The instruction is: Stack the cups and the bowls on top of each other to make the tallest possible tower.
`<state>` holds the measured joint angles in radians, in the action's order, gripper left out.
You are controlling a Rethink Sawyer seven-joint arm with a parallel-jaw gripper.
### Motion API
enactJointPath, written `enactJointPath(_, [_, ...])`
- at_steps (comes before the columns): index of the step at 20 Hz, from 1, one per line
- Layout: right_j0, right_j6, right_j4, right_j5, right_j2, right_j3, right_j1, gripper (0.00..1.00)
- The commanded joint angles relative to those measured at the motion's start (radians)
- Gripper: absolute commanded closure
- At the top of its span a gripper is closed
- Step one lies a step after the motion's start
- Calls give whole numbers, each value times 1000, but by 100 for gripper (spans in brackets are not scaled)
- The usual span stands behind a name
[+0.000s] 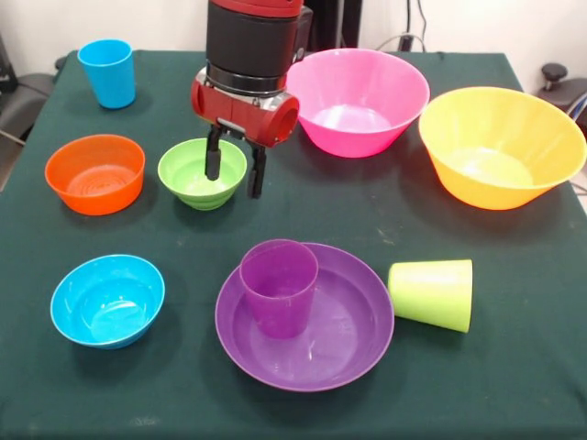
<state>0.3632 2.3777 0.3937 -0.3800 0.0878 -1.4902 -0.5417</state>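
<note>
My gripper [234, 183] hangs open over the small green bowl [188, 179], one finger inside it and the other outside its right rim. The orange bowl [94, 172] lies to its left and the blue bowl [107, 300] sits near the front left. A purple cup [279, 286] stands upright in the wide purple bowl [353, 321]. Beside that bowl a lime green cup [433, 293] lies on its side. The blue cup [107, 73] stands at the far left. The pink bowl [358, 101] and yellow bowl [500, 147] sit at the far right. No tower is in view; every bowl sits singly.
A dark green cloth [183, 403] covers the table, whose edges show at left, right and back. Dark chair parts and cables lie beyond the far corners.
</note>
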Motion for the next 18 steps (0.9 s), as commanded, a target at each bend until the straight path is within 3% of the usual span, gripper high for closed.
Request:
enactJointPath(1, [-28, -56, 53, 7, 67, -74, 27, 0])
enactJointPath(18, [-14, -25, 69, 118, 58, -105, 87, 0])
